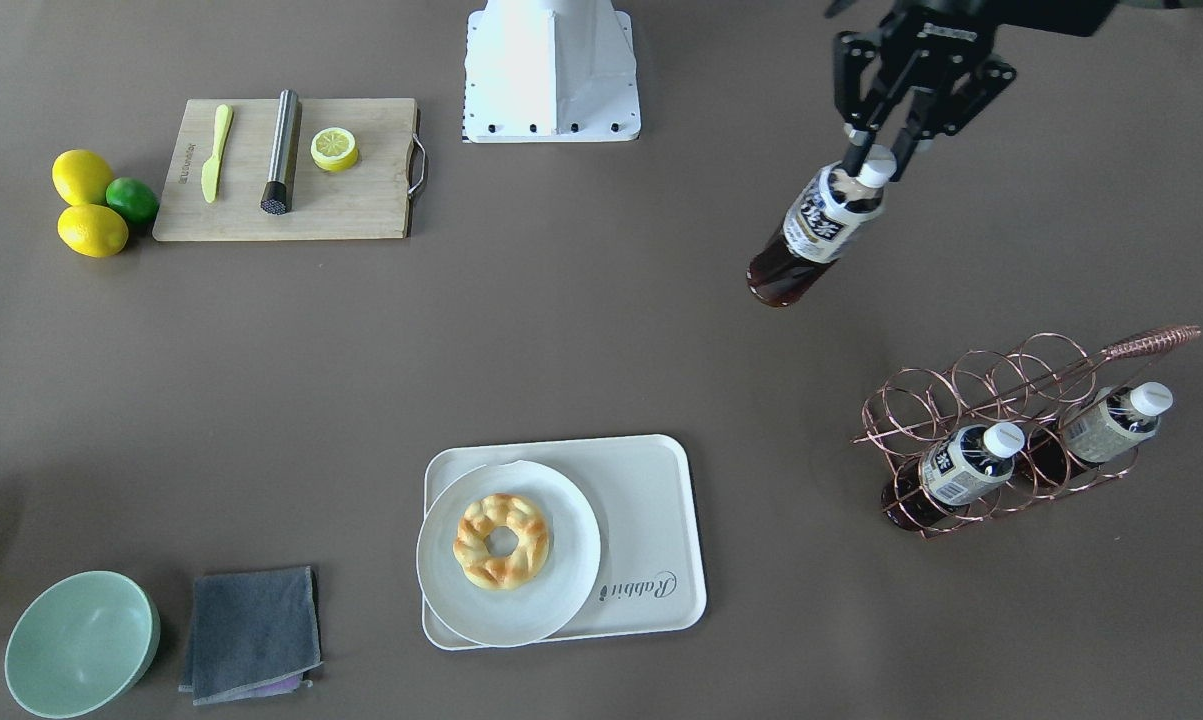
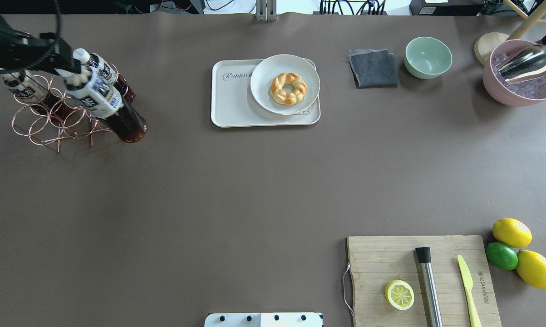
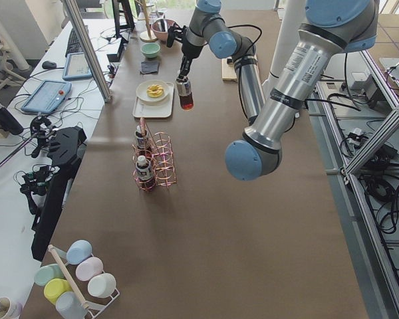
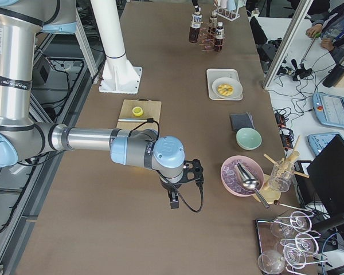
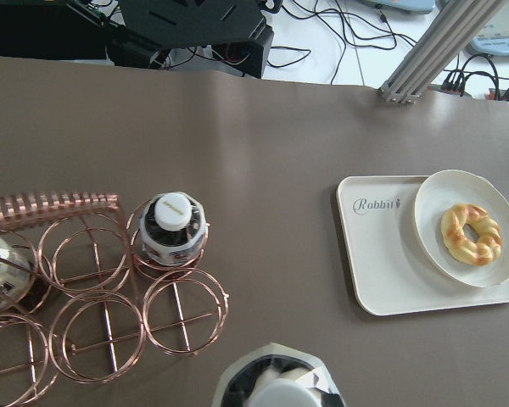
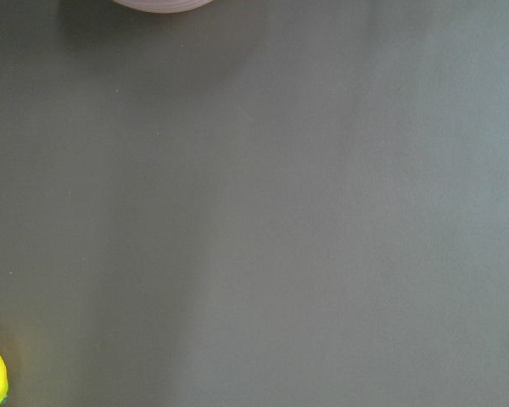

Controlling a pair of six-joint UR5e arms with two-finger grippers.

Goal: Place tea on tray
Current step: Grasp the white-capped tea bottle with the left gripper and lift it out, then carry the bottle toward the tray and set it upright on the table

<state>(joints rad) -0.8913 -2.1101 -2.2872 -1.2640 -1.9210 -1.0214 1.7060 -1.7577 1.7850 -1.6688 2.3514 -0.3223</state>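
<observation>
Left gripper (image 1: 873, 160) holds the tea (image 1: 819, 228) in the air.
Its fingers pinch the bottle at the white cap and neck. The tea hangs clear of the table on the robot's left, near a copper rack (image 1: 1011, 440) holding two other bottles. The tray (image 1: 661, 500) lies well apart at the far edge, mid-table, with a plate (image 1: 561, 570) and pastry (image 1: 501, 540) on its right part. The right gripper (image 4: 173, 199) hangs on the right near a pink bowl (image 4: 241, 177); spread or pressed together, I cannot tell.
</observation>
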